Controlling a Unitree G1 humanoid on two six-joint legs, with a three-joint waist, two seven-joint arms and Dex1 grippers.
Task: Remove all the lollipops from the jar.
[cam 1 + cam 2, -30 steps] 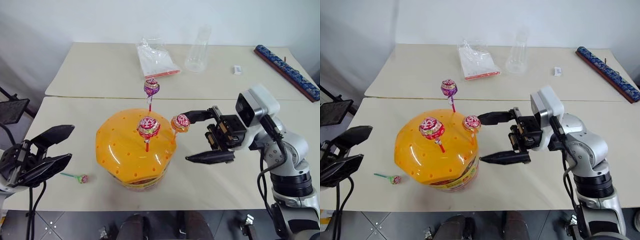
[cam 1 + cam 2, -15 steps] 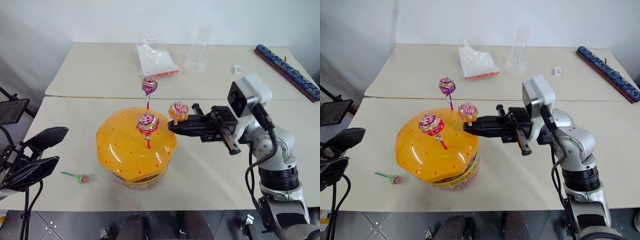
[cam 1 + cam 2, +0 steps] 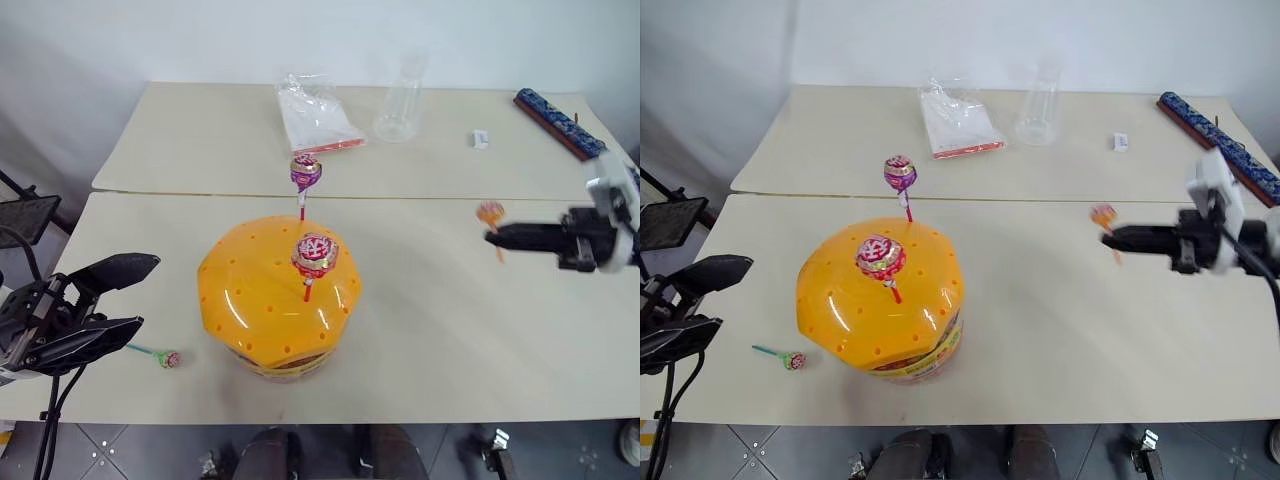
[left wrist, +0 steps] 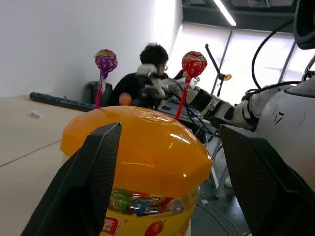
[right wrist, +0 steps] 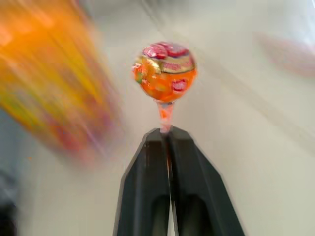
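Note:
The jar (image 3: 278, 295) with its orange dome lid stands near the table's front. A purple lollipop (image 3: 305, 172) and a red lollipop (image 3: 315, 252) stick up from holes in the lid. My right gripper (image 3: 490, 237) is far to the jar's right, above the table, shut on the stick of an orange-wrapped lollipop (image 5: 165, 71). A pink lollipop (image 3: 165, 357) on a green stick lies on the table left of the jar. My left gripper (image 3: 143, 292) hovers open at the jar's left, apart from it and holding nothing.
At the back of the far table lie a clear plastic bag (image 3: 315, 115), a tall clear cup (image 3: 403, 95), a small white item (image 3: 481, 139) and a long blue bar (image 3: 555, 120). A person (image 4: 153, 54) sits in the background.
My right gripper shut on the orange-wrapped lollipop's stick at the dome, then swung far to the right with it, clear of the jar. The left gripper stayed where it was.

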